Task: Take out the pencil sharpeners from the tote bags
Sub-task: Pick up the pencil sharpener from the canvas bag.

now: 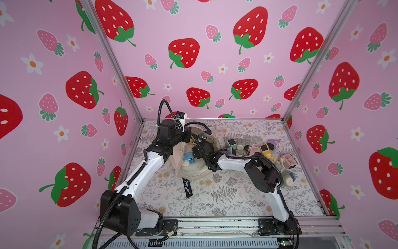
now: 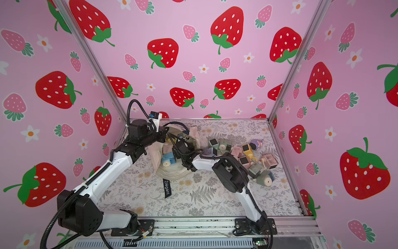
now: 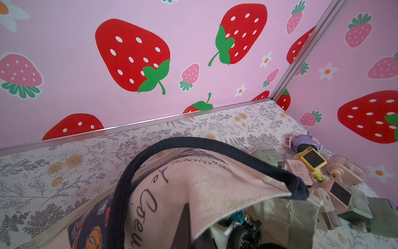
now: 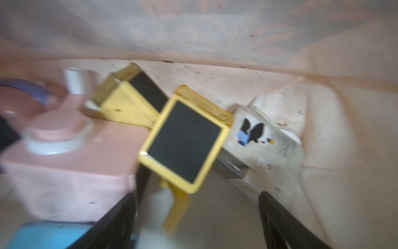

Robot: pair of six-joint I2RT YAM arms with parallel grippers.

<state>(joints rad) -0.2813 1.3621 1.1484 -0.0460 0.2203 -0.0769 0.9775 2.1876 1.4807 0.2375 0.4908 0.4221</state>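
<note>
1. At centre frame in both top views, the tote bag (image 1: 193,172) (image 2: 172,173) lies on the floral table (image 1: 226,194) with its mouth open upward. Its black strap (image 1: 187,188) reading "élégant" trails toward the lower edge.
2. Upper left of the bag: the left gripper (image 1: 189,135) is clamped on the tote's raised rim. The left wrist view shows the lifted cloth with the navy handle (image 3: 172,143) arching over it; the fingers themselves are hidden.
3. Inside the bag, in the blurred right wrist view: the right gripper (image 4: 197,195) has its jaws wide apart and grips nothing. A yellow sharpener (image 4: 185,142) with a dark window lies just ahead, its lower stem between the fingers.
4. Beside it in the tote: a second yellow sharpener (image 4: 129,101), a pink sharpener (image 4: 64,172), a blue sharpener (image 1: 189,160) and a white sharpener (image 4: 258,138).
5. Right of the bag: a pile of sharpeners (image 1: 258,151) (image 2: 243,155) rests on the table, outside the tote.
</note>
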